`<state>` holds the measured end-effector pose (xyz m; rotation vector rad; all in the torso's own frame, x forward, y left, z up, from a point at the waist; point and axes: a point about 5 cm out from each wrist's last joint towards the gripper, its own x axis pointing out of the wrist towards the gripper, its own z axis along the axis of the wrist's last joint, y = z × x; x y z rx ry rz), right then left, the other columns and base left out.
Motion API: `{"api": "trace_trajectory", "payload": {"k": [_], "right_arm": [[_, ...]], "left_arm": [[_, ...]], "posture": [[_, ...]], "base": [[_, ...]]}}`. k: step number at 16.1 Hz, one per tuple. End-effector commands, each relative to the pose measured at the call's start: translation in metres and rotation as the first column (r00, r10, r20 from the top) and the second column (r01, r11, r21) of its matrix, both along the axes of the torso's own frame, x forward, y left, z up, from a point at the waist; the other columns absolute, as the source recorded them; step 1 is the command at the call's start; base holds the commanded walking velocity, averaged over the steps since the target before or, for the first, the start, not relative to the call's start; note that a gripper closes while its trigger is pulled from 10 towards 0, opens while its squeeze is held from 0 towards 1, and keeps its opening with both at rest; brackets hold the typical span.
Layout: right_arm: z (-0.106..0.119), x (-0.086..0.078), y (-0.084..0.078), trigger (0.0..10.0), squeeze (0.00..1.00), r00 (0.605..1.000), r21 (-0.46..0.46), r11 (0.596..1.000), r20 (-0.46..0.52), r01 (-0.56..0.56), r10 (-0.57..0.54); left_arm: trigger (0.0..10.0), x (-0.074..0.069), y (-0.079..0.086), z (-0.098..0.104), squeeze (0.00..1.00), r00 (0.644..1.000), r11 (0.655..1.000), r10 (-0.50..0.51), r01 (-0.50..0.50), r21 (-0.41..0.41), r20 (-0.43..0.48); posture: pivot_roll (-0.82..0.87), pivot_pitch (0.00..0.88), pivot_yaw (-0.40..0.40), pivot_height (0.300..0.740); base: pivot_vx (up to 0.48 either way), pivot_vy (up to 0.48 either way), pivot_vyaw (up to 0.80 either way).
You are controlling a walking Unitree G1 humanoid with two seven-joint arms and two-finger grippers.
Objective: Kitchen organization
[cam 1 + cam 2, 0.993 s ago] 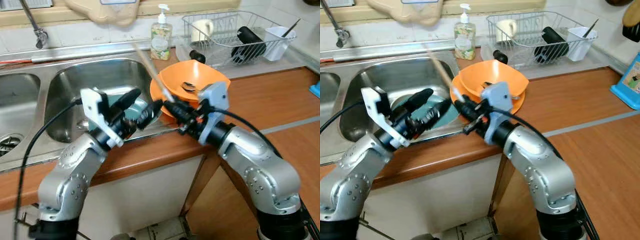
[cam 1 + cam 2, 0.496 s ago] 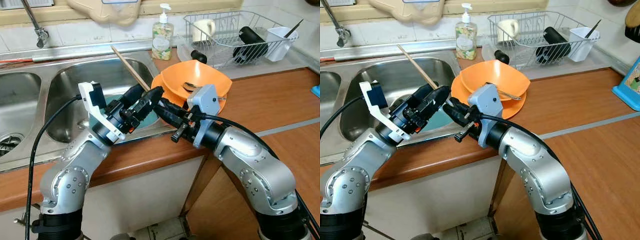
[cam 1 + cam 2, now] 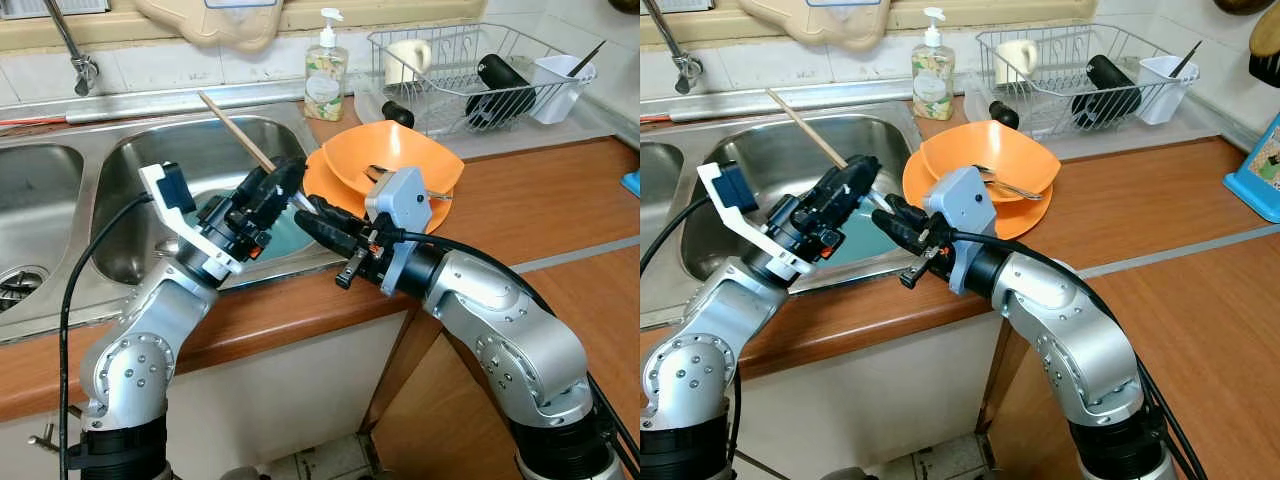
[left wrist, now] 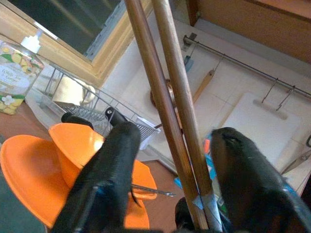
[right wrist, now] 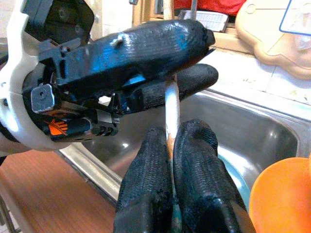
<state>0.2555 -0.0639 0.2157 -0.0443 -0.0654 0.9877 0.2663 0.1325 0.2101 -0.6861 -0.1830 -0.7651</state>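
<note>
A pair of wooden chopsticks (image 3: pixel 235 130) slants up and to the left over the right sink basin (image 3: pixel 150 160). My right gripper (image 3: pixel 312 212) is shut on their lower end, the two pads pressed together on the wood (image 5: pixel 169 111). My left gripper (image 3: pixel 283 180) reaches in from the left just above that grip. Its fingers (image 4: pixel 112 170) stand on either side of the chopsticks (image 4: pixel 170 97) with a narrow gap showing on each side. Both grippers hang over the sink's front right corner, beside an orange bowl (image 3: pixel 400 160).
The orange bowl holds a spoon (image 3: pixel 385 178) and sits on an orange plate (image 3: pixel 322 185). A teal plate (image 3: pixel 285 228) lies in the basin. A soap bottle (image 3: pixel 323 70) and a dish rack (image 3: pixel 470 70) stand behind. The wooden counter (image 3: pixel 540 200) extends right.
My right gripper and the chopsticks have shifted left over the basin. The left gripper's fingers, wide apart and clear of the sticks a second ago, now stand closely around them.
</note>
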Motion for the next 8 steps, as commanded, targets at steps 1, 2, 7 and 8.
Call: {"api": "trace_trajectory", "payload": {"k": [1, 2, 7, 8], "right_arm": [[0.0051, -0.0006, 0.0011, 0.0, 0.00, 0.999, 0.009, 1.000, 0.026, -0.019, 0.018], [0.0051, -0.0012, 0.0016, 0.0, 0.00, 0.999, 0.013, 1.000, 0.027, -0.024, 0.024], [0.0013, -0.0009, 0.0009, 0.0, 0.00, 0.998, -0.038, 0.999, 0.056, -0.018, 0.020], [0.0009, -0.0006, 0.0006, 0.0, 0.00, 0.998, -0.044, 0.999, 0.058, -0.017, 0.020]], "left_arm": [[0.0, -0.0002, -0.0004, -0.0052, 0.00, 1.000, 1.000, -0.002, 0.002, 0.003, -0.023], [0.0, -0.0001, -0.0007, -0.0088, 0.00, 0.999, 1.000, 0.001, -0.001, 0.006, -0.044], [0.0, -0.0002, -0.0005, -0.0116, 0.00, 0.998, 1.000, 0.016, -0.016, -0.003, -0.065], [0.0, -0.0003, -0.0001, -0.0124, 0.00, 0.997, 1.000, 0.021, -0.021, -0.004, -0.069]], "posture": [[-0.10, 0.000, 0.004, 0.740], [-0.10, 0.000, 0.005, 0.740], [-0.10, 0.000, 0.005, 0.740], [-0.10, 0.000, 0.004, 0.740]], "base": [[0.000, 0.000, 0.00], [0.000, 0.000, 0.00], [0.000, 0.000, 0.00], [0.000, 0.000, 0.00]]}}
